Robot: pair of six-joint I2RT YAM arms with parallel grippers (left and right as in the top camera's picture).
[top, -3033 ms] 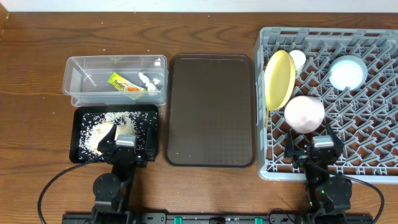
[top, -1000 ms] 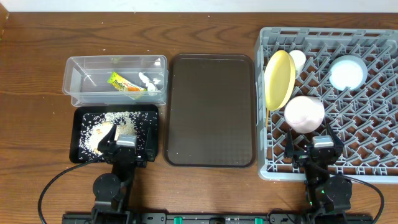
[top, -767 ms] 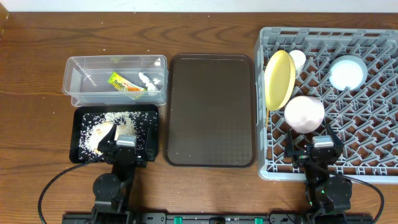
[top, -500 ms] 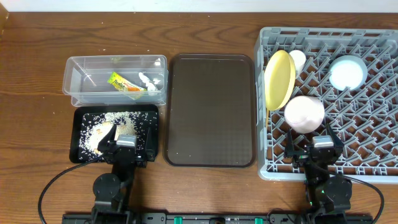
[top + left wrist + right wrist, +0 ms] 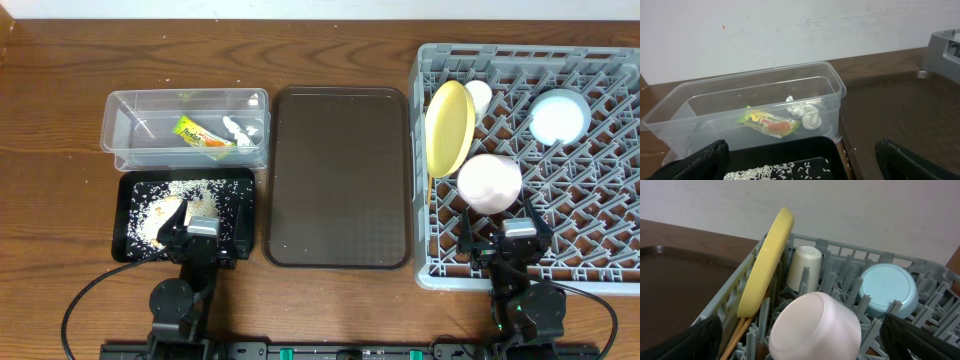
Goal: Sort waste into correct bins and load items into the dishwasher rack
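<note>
The grey rack [image 5: 600, 150] holds the yellow plate [image 5: 449, 126] on edge, the white cup [image 5: 480, 94], the upturned pink bowl [image 5: 489, 182], the upturned light blue bowl [image 5: 558, 117] and the chopsticks [image 5: 738, 330] below the plate. The clear tub [image 5: 186, 130] holds the snack wrapper [image 5: 200, 134] and the tissue [image 5: 238, 129]. The black tray [image 5: 130, 215] holds rice crumbs [image 5: 180, 195]. My left gripper [image 5: 201, 237] is open and empty at the black tray's near edge. My right gripper [image 5: 520, 240] is open and empty at the rack's front, just short of the pink bowl [image 5: 815, 325].
The dark brown serving tray [image 5: 338, 175] lies between the bins and the rack, with nothing on it. A white wall stands behind the table in both wrist views.
</note>
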